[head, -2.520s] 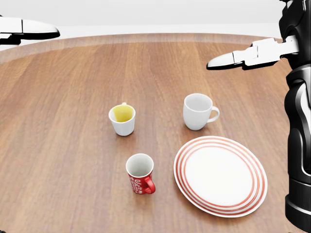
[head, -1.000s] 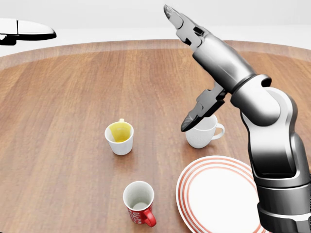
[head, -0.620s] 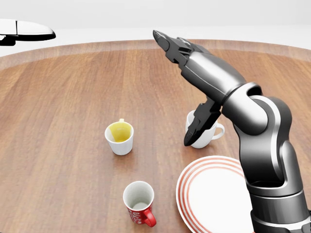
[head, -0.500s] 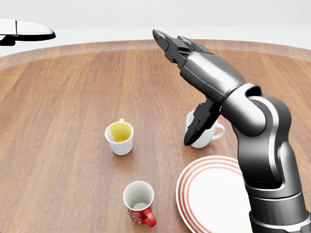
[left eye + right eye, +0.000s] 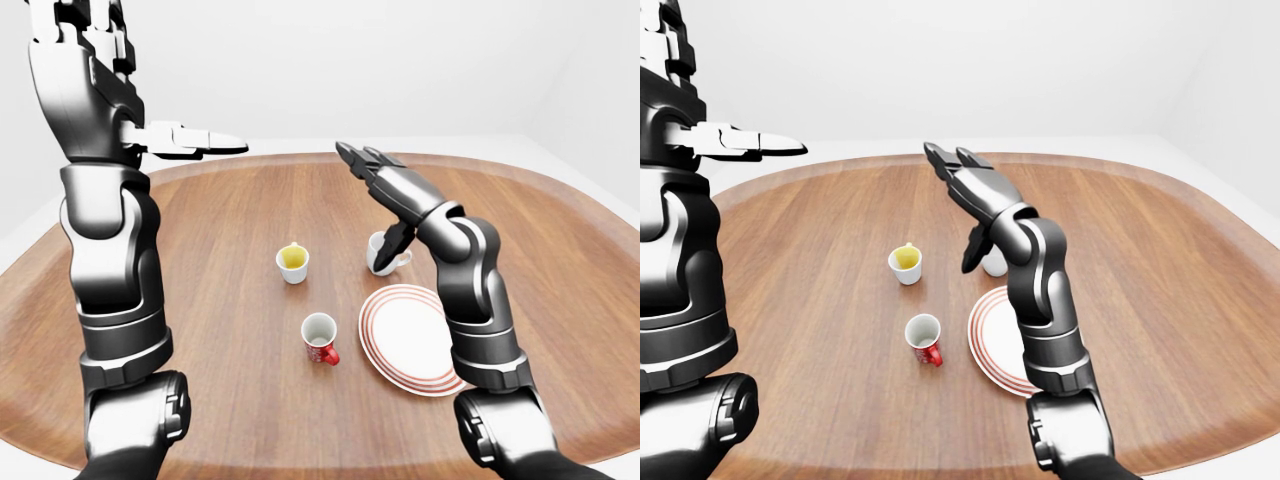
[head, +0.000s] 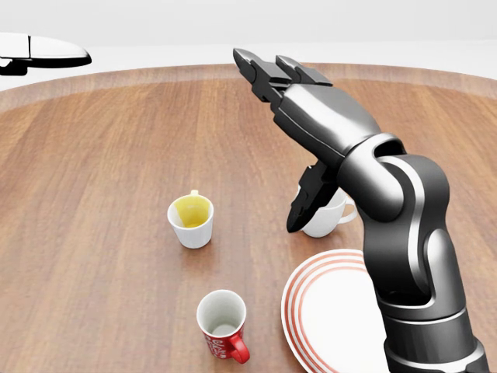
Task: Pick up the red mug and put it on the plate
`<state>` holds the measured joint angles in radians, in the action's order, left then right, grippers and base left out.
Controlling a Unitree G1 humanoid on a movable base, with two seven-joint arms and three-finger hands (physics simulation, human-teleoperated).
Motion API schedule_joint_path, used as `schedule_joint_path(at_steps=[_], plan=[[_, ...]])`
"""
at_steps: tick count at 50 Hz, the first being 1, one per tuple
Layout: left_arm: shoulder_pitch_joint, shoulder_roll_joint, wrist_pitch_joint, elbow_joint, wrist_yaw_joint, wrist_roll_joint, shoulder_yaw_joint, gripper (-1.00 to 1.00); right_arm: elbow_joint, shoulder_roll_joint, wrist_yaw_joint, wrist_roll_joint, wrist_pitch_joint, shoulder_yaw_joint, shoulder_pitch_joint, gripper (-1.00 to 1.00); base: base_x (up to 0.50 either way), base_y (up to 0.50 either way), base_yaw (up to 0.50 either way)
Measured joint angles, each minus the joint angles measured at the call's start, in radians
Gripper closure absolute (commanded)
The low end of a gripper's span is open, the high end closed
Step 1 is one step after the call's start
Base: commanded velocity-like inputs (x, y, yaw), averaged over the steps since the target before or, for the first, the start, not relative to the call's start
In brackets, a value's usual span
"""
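The red mug (image 6: 224,326) stands upright, its handle turned toward the bottom right of the head view, near that view's bottom edge. The red-ringed white plate (image 6: 300,312) lies just to its right, partly behind my right forearm. My right hand (image 6: 276,144) hovers open, well above and to the upper right of the mug. Its fingers (image 6: 260,71) stretch toward the top left and its thumb (image 6: 301,210) hangs down. My left hand (image 5: 200,140) is held flat and open high over the table's left side, far from the mug.
A white cup with a yellow inside (image 6: 191,220) stands above the red mug in the head view. A plain white mug (image 6: 332,220) stands above the plate, half hidden behind my right thumb. The round wooden table (image 6: 101,186) stretches out all around.
My right arm has swung in from the right and its hand now reaches further left and nearer the camera. Early on the camera tilted, shifting the things down the view. The left hand kept still.
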<state>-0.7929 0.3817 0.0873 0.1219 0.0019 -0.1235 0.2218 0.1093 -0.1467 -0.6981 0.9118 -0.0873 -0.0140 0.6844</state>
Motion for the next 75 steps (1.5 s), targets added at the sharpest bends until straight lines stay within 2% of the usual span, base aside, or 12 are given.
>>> schedule_joint_path(at_steps=[41,75], plan=[[0.014,-0.003,0.000,-0.019,-0.006,0.000,0.001,-1.00,-0.135,0.098,0.000,0.048,0.000,-0.066,-0.090,-1.00,0.00,0.00,0.00],[0.037,-0.003,0.000,-0.023,-0.008,-0.006,0.006,-1.00,-0.132,0.170,0.000,0.101,0.000,-0.130,-0.231,-1.00,0.00,0.00,0.00]])
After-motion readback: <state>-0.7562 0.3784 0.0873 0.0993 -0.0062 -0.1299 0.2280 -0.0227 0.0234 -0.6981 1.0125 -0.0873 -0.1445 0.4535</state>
